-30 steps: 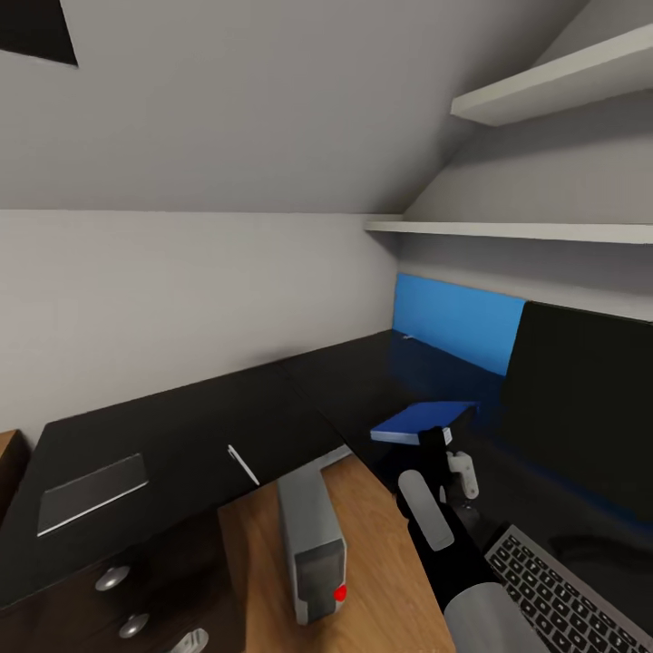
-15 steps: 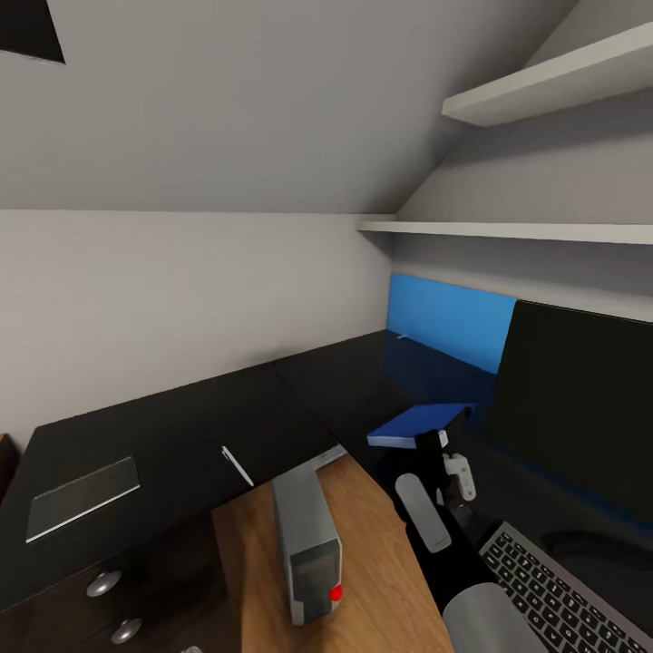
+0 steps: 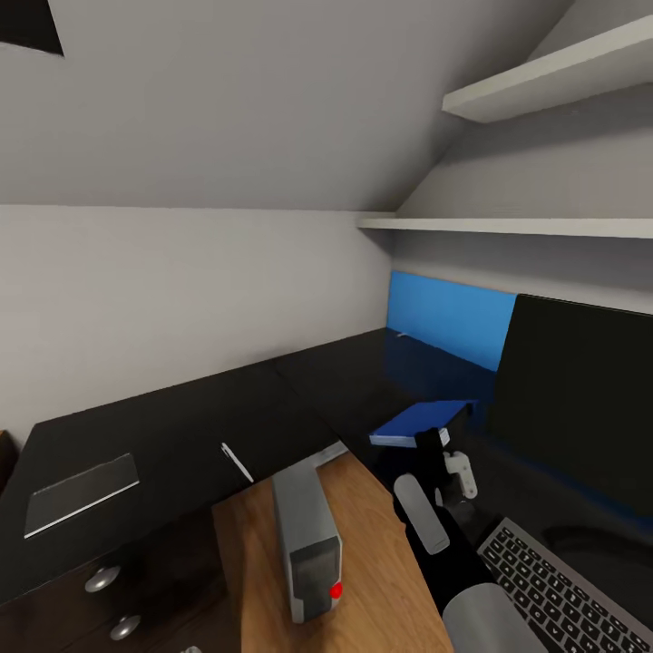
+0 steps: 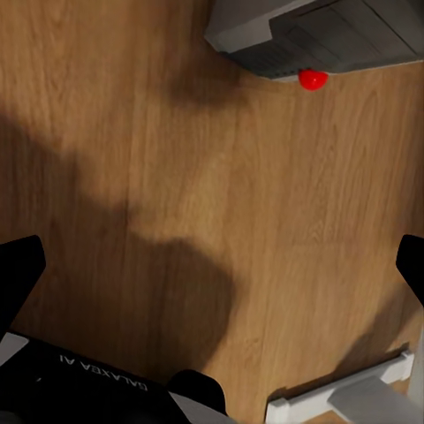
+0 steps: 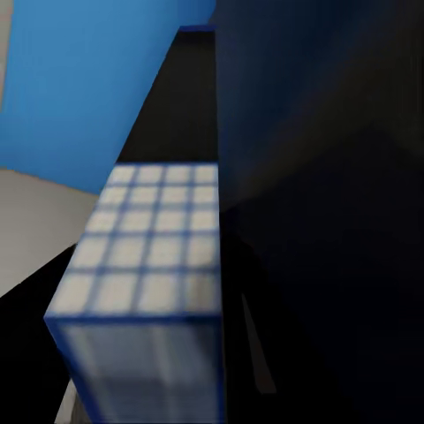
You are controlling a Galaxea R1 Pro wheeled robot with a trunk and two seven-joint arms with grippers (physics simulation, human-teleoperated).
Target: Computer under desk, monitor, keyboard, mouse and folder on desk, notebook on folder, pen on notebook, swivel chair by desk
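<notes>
Blue folder clamped between right gripper fingers, above desk

My head camera looking down over desk; left wrist camera facing floor, both catching computer.

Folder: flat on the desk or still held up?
Held up. The folder sits tilted above the desk, its near edge at the right gripper.

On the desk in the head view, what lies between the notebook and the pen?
Nothing: between the notebook and the pen the head view shows bare glossy black desk top.
</notes>
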